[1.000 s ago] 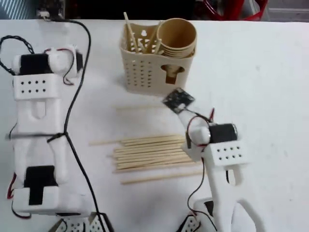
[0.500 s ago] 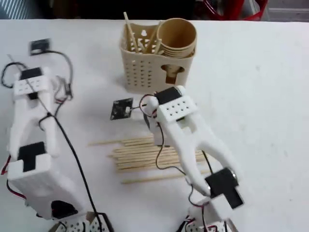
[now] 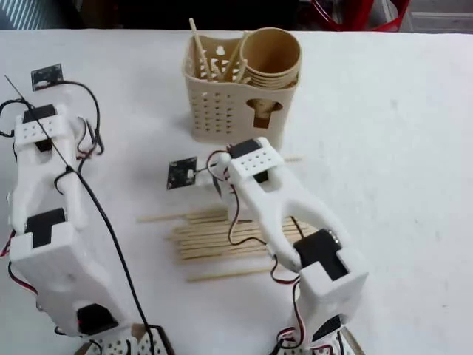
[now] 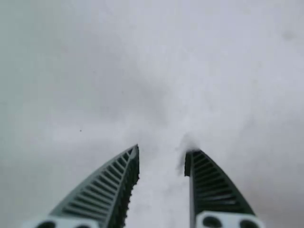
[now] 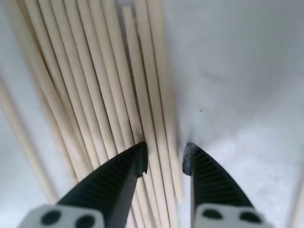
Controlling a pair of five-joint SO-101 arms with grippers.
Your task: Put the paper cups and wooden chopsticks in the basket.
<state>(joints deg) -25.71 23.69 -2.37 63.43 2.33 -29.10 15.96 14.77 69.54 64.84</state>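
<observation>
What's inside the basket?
A stack of paper cups and a few chopsticks standing up. The walls of the basket hide their lower ends and its floor.

White table (image 3: pixel 414 148), dark room behind, perhaps a red chair (image 3: pixel 355 15)

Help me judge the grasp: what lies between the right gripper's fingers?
Chopsticks from the pile's edge lie between the open right gripper's fingers, in the right wrist view.

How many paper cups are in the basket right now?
4 paper cups, judging by the rims. All are nested in one stack at the right end of the basket in the high view. The stack may hide more cups inside it.
</observation>
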